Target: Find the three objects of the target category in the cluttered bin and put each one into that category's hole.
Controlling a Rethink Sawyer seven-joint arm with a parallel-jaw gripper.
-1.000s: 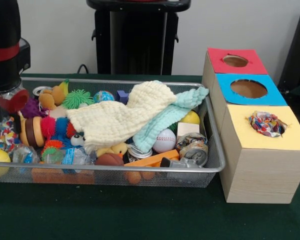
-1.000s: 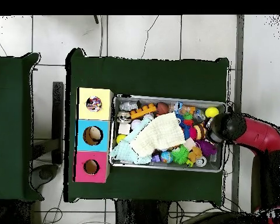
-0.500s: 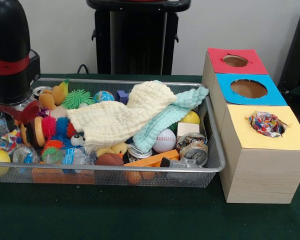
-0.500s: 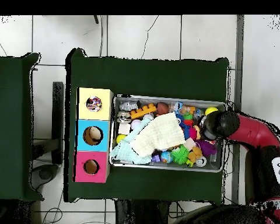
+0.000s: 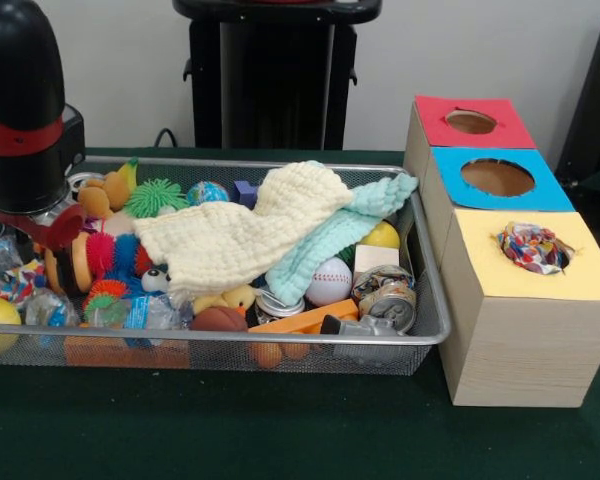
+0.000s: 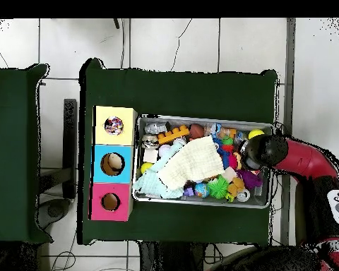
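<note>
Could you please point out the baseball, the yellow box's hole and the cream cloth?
baseball (image 5: 329,281), front view, its white front.
yellow box's hole (image 5: 534,247), front view, the wad filling it.
cream cloth (image 5: 242,238), front view, its middle.
</note>
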